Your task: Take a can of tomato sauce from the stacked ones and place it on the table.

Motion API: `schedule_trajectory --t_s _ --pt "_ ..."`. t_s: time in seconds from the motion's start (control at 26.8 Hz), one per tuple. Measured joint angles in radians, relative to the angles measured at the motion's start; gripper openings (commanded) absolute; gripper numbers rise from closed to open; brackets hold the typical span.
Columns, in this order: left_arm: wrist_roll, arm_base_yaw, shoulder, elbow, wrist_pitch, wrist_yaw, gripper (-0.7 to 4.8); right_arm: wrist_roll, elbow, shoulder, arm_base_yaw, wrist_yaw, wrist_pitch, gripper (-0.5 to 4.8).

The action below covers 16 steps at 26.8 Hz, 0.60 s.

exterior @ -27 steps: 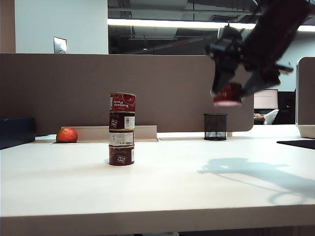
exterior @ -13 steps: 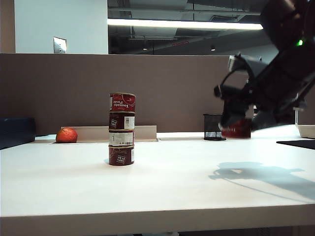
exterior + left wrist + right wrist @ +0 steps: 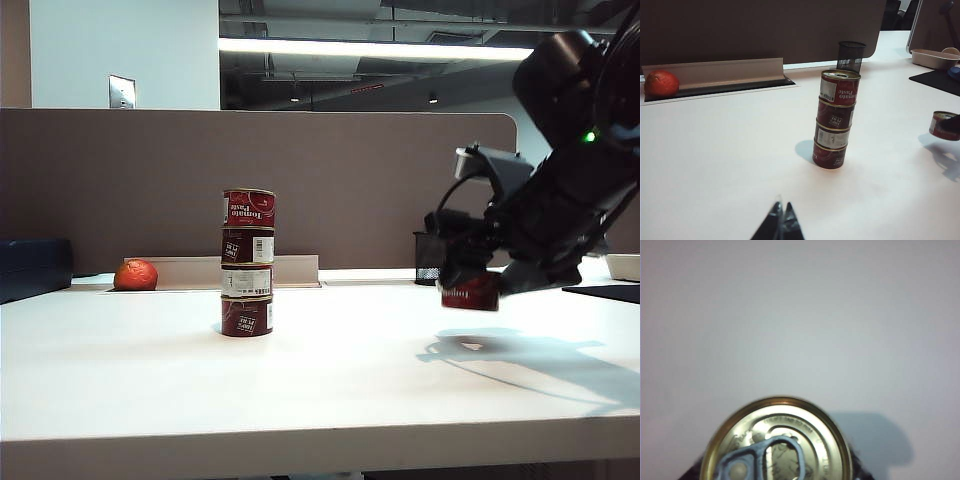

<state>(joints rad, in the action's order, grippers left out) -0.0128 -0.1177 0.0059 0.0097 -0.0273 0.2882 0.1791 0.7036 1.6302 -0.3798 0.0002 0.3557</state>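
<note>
Exterior view: right claw (image 3: pixel 478 283) clamped on squat dark-red can of tomato sauce (image 3: pixel 470 292), seemingly above smooth table (image 3: pixel 300 380); gold pull-tab lid. Left claw (image 3: pixel 781 222) pressed together.

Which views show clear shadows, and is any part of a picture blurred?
Exterior view: right gripper holding the can casts a shadow on the table. Left wrist view: the stack is sharp, left gripper blurred. Right wrist view: the can's lid slightly soft, shadow beside it.
</note>
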Motion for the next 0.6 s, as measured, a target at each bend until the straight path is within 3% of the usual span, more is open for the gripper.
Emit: schedule_trajectory --t_s 0.3,0.45,0.6 --pt "0.000 0.000 0.000 0.000 0.000 0.000 -0.06 0.003 0.000 0.062 0.000 0.000 0.020 2.67" --pt "0.000 0.000 0.000 0.000 0.000 0.000 -0.06 0.004 0.000 0.063 0.000 0.000 0.021 3.76" --pt "0.000 0.000 0.000 0.000 0.000 0.000 -0.06 0.012 0.000 0.064 -0.001 -0.002 0.022 4.28"
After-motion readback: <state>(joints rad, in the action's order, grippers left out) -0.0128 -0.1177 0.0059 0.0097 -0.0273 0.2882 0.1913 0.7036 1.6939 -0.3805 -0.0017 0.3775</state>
